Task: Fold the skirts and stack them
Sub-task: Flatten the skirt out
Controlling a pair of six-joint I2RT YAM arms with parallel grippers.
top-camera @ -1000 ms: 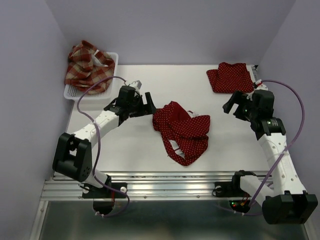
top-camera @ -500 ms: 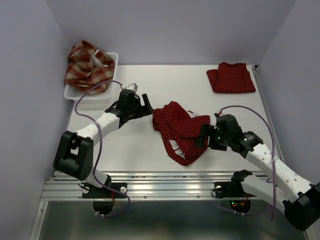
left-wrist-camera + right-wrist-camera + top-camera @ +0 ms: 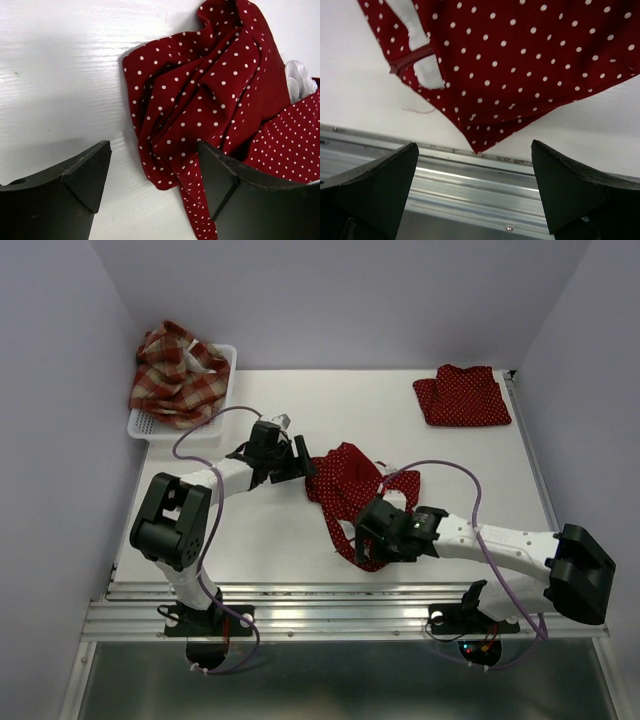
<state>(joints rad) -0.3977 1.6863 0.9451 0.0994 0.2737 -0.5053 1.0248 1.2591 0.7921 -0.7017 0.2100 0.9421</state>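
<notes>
Jaws spread on both: left gripper (image 3: 152,150), starting to narrow, astride the dotted skirt (image 3: 355,490) at the middle of the table (image 3: 260,540); right gripper (image 3: 475,146), newly swung over from the folded skirt (image 3: 462,395), above the crumpled one's near corner. Likely a two-corner pickup next.

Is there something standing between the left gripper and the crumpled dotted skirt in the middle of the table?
Nothing visible does. In the left wrist view, the left gripper is open, and the edge of the crumpled dotted skirt lies right ahead of its jaws, with only bare table beside it.
</notes>
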